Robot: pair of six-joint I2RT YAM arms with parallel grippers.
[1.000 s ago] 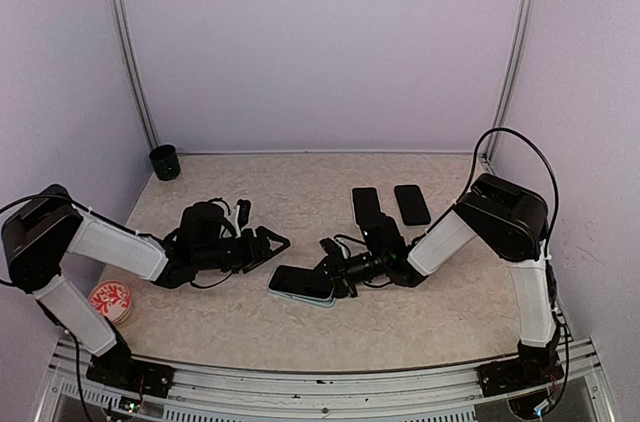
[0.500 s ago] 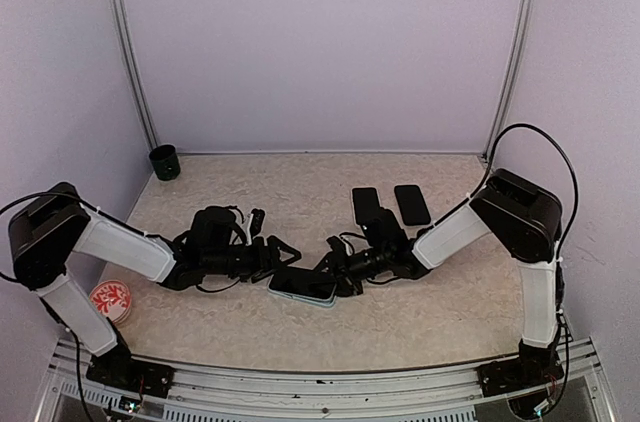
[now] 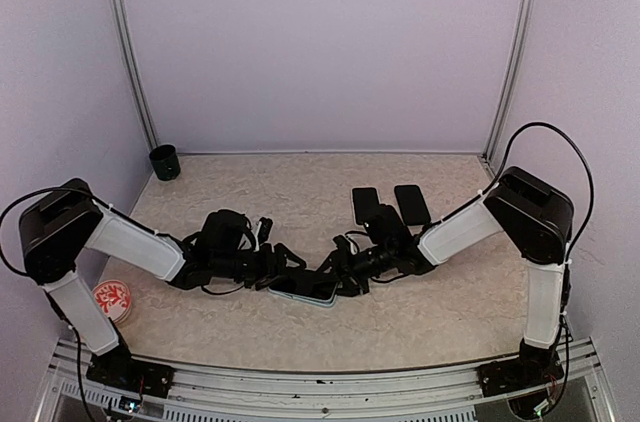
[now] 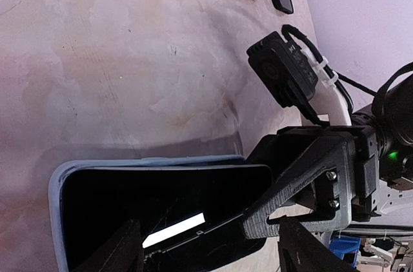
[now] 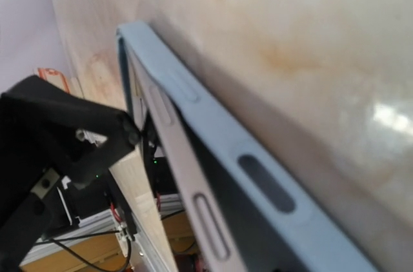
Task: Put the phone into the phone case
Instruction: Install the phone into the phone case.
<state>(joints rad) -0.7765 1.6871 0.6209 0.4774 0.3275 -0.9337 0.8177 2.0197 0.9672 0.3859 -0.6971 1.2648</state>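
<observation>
The phone [image 4: 161,211] lies screen up in the light blue phone case [image 4: 59,220], low over the table [image 3: 450,302] near its front edge, about midway between the 2 arms. In the right wrist view the phone's long side, with its buttons, shows above the rim of the case, so that edge looks not fully seated. The right gripper [image 3: 338,277] comes in from the right and is open around the right end of the phone. In the left wrist view, 1 of its fingers [image 4: 290,185] lies across the corner of the screen, and the other is hidden beneath. The shadow under the case suggests that this end is lifted slightly. The left gripper [image 4: 210,230] reaches in from the left with its jaws spread wide, holding nothing. Its 2 fingers stand over the phone's face, but I cannot tell whether they touch the glass. Farther back and to the right, 2 other phones [image 3: 366,205] lie side by side, just behind the right gripper. A dark green cup [image 3: 164,162] stands at the far left corner, and a red patterned disc [image 3: 110,300] lies at the near left.
</observation>
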